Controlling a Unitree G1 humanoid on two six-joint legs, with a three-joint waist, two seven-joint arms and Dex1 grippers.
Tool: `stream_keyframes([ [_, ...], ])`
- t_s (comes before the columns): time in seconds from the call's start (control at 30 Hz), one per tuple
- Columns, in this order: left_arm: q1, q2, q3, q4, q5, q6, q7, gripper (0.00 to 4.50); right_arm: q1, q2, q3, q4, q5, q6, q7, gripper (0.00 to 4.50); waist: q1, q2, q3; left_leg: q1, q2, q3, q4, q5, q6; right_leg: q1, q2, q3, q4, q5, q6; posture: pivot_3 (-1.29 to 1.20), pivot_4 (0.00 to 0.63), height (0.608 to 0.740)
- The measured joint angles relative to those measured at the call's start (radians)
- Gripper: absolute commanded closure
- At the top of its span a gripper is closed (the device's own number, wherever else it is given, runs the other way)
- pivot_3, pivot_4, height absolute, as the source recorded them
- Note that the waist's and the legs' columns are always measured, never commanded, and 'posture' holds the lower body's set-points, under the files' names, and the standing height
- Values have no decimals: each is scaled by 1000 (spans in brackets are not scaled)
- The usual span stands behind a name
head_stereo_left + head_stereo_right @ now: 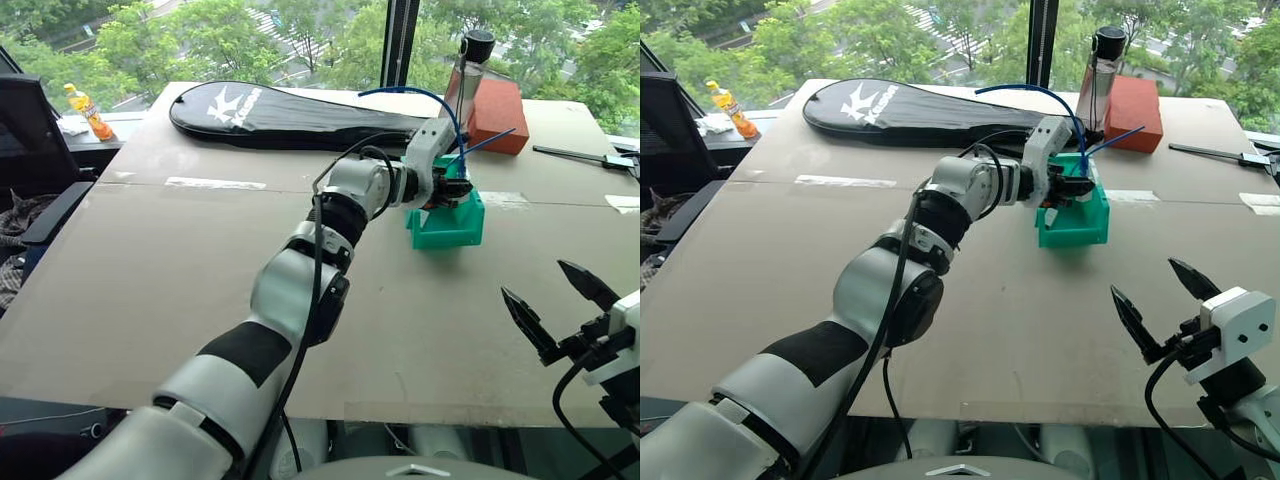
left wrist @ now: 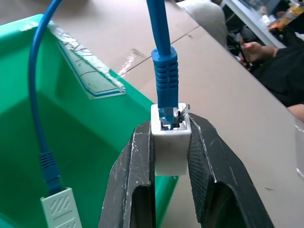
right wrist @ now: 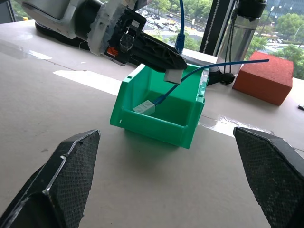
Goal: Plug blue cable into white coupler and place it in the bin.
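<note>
My left gripper (image 2: 170, 126) is shut on the white coupler (image 2: 170, 152), its two fingers pressed against the block's sides. The blue cable (image 2: 164, 71) is plugged into the coupler's opening and arcs up and away (image 1: 420, 95). The gripper (image 1: 455, 188) holds this just above the teal bin (image 3: 156, 124). Inside the bin lies the end of a second, straighter blue cable (image 3: 223, 64) with another white coupler (image 3: 144, 108) on it. At the table's near right edge my right gripper (image 1: 533, 278) stands wide open and empty, pointing toward the bin.
A red-brown block (image 1: 497, 112) and a dark-capped bottle (image 1: 470, 75) stand just behind the bin. A black racket cover (image 1: 290, 110) lies at the back. An orange bottle (image 1: 90, 112) is far left. A person (image 2: 270, 61) sits beyond the table.
</note>
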Motion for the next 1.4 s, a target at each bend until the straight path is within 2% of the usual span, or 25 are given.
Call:
stream_keyframes([
  [0.07,-12,-8,20,56,7,-34,49,4151,0,0,0,-1,-1,-1,-8,57,0,0,0,0,0,0,0,0,0,0,0,0,0,0,0,0,150,740],
  [0.27,-26,-18,59,133,34,-79,121,1155,-10,0,11,-11,-10,-2,-35,0,1,0,0,0,0,0,0,0,0,0,0,0,0,1,-1,0,150,740],
  [0.3,-37,-15,66,134,33,-74,118,771,-12,0,18,-14,-11,-2,-36,0,0,0,0,0,0,0,0,0,0,0,0,0,0,1,-1,0,150,740],
  [0.5,-63,90,75,51,16,112,-25,771,-40,-22,29,-11,-10,5,-35,0,-6,0,0,0,1,0,0,0,0,0,0,0,1,-1,-3,0,150,740],
  [0.57,-31,147,69,-64,-5,209,-86,771,-52,-27,29,0,-5,5,-27,0,-4,0,0,1,3,0,0,0,0,0,0,0,2,1,-6,0,150,740],
  [0.7,159,231,22,-448,-51,320,-163,771,-91,-60,33,30,12,9,-8,0,-3,1,0,1,4,1,0,1,-1,0,-1,2,2,2,-4,0,150,740],
  [0.83,484,299,12,-874,-88,202,-206,771,-146,-115,26,73,59,32,22,0,-7,2,0,3,4,3,0,3,-6,0,-1,7,3,2,-4,0,150,740],
  [1.0,827,438,38,-1190,-129,72,-273,771,-191,-202,-1,129,121,81,71,0,2,3,-1,3,4,2,0,3,-5,1,-1,7,3,0,-8,0,150,740],
  [1.07,916,451,54,-1235,-140,60,-274,771,-195,-223,-6,143,134,93,87,0,4,2,-1,4,3,2,1,1,-2,2,-2,7,3,0,-8,0,150,740],
  [1.17,1161,497,103,-1289,-135,-87,-294,771,-195,-283,-32,176,172,121,147,0,-2,4,-2,6,3,5,2,0,-1,2,-3,8,3,1,-8,0,150,740],
  [1.4,1522,573,202,-1383,-132,-254,-306,771,-122,-347,-124,275,196,138,271,0,5,2,-2,5,4,2,1,0,0,2,-7,7,2,0,-8,0,150,740],
])
